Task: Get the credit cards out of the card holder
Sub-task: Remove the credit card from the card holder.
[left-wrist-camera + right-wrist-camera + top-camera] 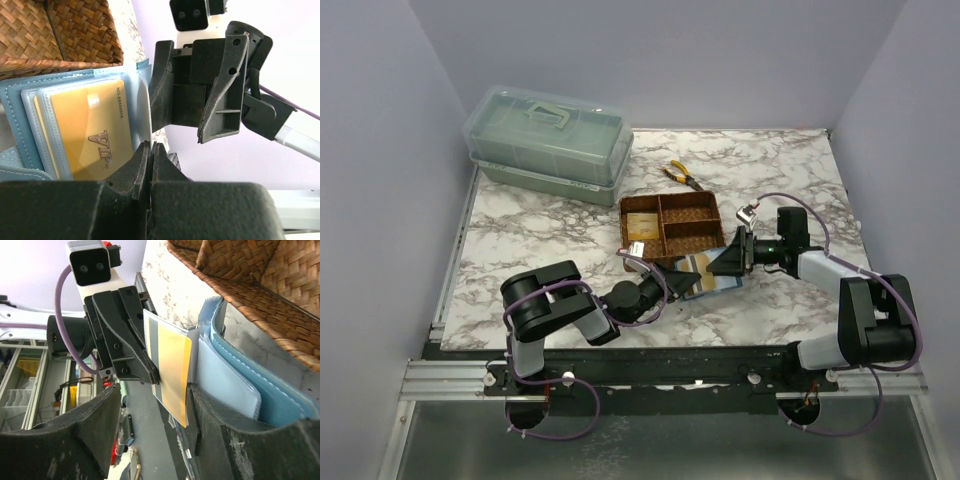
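Observation:
The teal-blue card holder (712, 281) lies open on the table in front of the woven tray, its clear sleeves fanned out (227, 385). A gold credit card (175, 370) with a grey stripe stands out from the sleeves. Another card shows in the left wrist view (95, 130), marked VIP. My left gripper (151, 148) is shut on the edge of the striped card and its sleeve, and it also shows in the top view (688, 280). My right gripper (155, 405) is open, and the card's lower corner lies between its fingers. One finger (215, 430) rests against the sleeves.
The brown woven tray (672, 246) stands just behind the card holder, with flat tan items in its left compartment. Yellow-handled pliers (680, 175) lie further back. A green lidded box (550, 145) stands at the back left. Walls close in the left, right and back.

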You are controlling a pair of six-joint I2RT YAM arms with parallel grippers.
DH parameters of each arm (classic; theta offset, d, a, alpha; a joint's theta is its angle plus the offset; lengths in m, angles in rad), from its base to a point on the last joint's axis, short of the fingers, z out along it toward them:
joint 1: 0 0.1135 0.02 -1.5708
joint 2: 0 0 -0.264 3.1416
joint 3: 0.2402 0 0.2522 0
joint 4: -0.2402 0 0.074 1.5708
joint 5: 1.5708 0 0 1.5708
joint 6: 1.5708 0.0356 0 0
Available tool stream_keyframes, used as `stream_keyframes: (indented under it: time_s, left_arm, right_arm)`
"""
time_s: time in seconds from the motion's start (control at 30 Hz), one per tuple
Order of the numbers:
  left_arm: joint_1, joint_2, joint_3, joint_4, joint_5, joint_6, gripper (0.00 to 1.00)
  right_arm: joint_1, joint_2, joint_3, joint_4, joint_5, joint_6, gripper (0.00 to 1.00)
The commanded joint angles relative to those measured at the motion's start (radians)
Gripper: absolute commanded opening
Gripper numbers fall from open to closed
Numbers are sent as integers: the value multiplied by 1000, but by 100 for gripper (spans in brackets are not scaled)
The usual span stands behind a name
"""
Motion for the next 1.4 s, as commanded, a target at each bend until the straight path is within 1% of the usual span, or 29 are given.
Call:
stream_keyframes:
  time_s: [0.0, 0.1, 0.33, 0.5, 0.53, 0.6, 0.87, 0.97, 1.1, 1.37]
  left_arm:
    - [-4, -39, 32, 197, 30, 9, 0]
    - [-1, -37, 39, 197, 35, 4, 0]
    - [2, -27, 38, 197, 33, -20, 0]
    - [2, -22, 31, 197, 26, -33, 1]
    - [2, -19, 31, 197, 28, -35, 1]
    - [1, -15, 33, 197, 29, -38, 2]
    - [2, -21, 28, 197, 27, -43, 2]
    - [5, -26, 20, 197, 26, -46, 2]
    - [7, -37, 7, 197, 22, -48, 2]
    - [17, -58, -16, 198, 23, -54, 1]
  right_arm:
    - [-2, 19, -11, 40, -130, 44, 59]
    - [-4, 5, -22, 78, -152, 80, 58]
    - [-26, 0, -39, 161, -194, 153, 50]
    - [-34, -3, -47, 198, -217, 181, 39]
    - [-36, -6, -49, 207, -220, 184, 33]
    - [-36, -7, -50, 211, -220, 178, 26]
    - [-46, -6, -48, 208, -230, 153, 8]
    - [-58, 0, -45, 204, -233, 144, 4]
    - [-65, 15, -40, 189, -247, 134, 0]
    - [-102, 5, -37, 177, -248, 120, 0]
